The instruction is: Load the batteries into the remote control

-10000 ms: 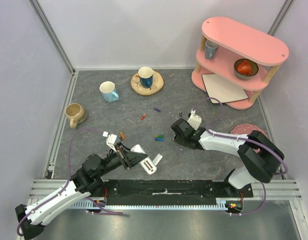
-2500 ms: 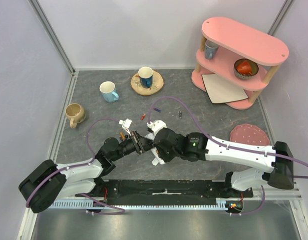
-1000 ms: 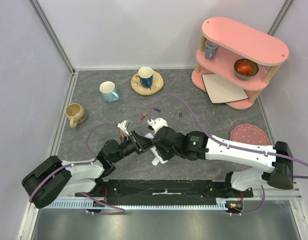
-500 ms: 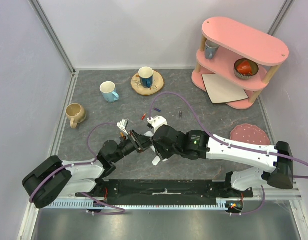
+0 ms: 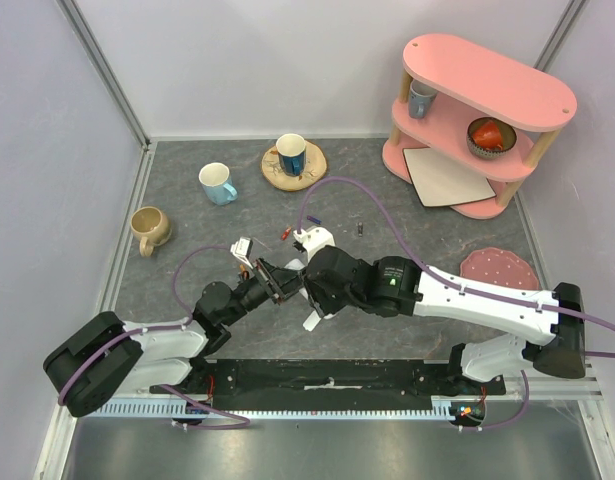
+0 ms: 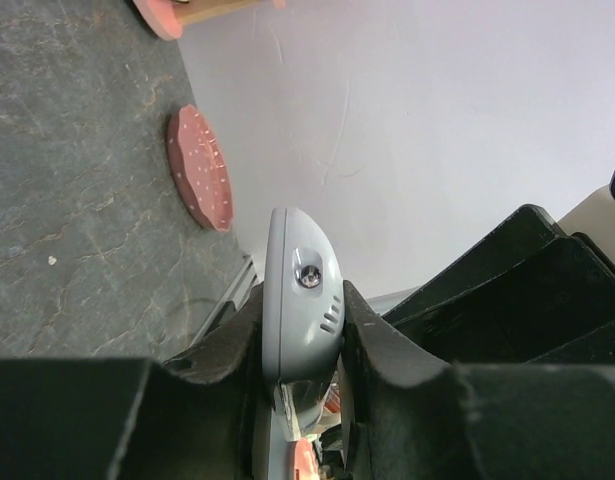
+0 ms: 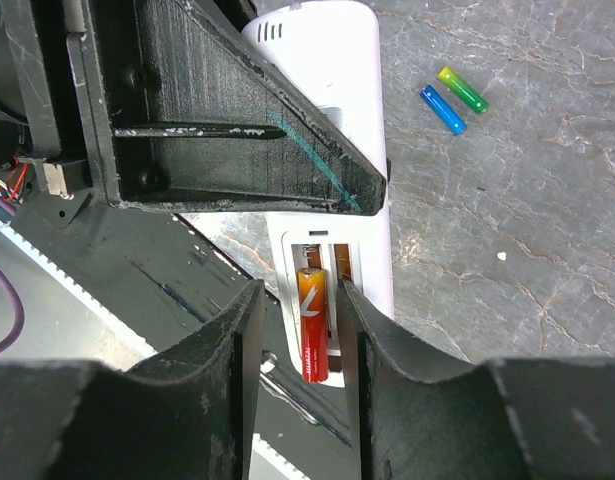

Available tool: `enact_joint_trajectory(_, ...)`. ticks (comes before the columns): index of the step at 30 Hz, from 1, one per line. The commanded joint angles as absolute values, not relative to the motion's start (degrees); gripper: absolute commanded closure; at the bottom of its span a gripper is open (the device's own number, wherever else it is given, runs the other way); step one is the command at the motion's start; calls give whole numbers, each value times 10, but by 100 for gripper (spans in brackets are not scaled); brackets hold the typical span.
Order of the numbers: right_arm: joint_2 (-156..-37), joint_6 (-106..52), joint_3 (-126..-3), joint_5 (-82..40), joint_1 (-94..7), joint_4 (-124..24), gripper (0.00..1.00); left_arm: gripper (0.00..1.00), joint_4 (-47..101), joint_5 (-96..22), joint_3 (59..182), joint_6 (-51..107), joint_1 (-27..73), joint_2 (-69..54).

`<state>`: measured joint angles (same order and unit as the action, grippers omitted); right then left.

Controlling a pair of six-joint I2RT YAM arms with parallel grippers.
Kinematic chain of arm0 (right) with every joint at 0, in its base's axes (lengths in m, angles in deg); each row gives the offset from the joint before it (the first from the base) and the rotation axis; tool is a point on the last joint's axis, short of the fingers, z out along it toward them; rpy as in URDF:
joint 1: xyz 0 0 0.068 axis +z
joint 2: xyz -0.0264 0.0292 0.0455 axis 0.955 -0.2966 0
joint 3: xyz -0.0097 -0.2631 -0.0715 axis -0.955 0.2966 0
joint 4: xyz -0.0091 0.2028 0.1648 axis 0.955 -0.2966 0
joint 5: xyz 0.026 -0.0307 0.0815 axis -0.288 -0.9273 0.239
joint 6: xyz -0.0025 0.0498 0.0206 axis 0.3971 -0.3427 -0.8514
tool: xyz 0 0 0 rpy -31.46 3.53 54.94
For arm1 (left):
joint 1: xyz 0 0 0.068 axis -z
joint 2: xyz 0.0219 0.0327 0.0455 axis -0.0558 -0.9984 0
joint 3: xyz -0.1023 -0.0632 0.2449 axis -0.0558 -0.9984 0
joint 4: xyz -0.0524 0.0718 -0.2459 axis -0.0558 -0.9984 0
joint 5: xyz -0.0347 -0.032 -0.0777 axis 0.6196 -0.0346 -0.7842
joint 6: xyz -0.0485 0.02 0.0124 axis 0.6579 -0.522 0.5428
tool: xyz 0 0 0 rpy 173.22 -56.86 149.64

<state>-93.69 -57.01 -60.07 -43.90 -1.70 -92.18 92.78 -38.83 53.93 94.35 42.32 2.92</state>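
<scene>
Grey stone-patterned table (image 5: 187, 230) fills the top view. Toward its near middle the left gripper (image 5: 282, 282) and right gripper (image 5: 305, 290) meet, and a red battery (image 5: 285, 232) lies loose farther off.

From the left wrist we see the remote control (image 6: 299, 270) end-on, pale and smooth, pinched firmly between the jaws and held above the table.

From the right wrist the jaws stand narrowly apart astride a red-orange battery (image 7: 314, 325) seated in the remote's open bay. A green battery (image 7: 462, 88) and a blue battery (image 7: 442, 108) lie beyond on the far right.

We judge the remote light, stiff and slippery, best gripped mid-body, clear of the bay. The batteries look hard and apt to roll, best pinched mid-length.
</scene>
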Motion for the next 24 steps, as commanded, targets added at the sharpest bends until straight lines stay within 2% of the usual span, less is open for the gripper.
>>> enact_joint_trajectory(1, -938, -562, -633, -474, -19, -961, 57, 98, 1007, -388, 540, 983, 430, 47)
enact_joint_trajectory(13, -940, -548, -647, -496, -19, -991, 56, 98, 769, -372, 580, 972, 430, 104)
enact_joint_trajectory(24, -953, -544, -687, -511, -19, -967, 53, 98, 760, -376, 582, 973, 430, 94)
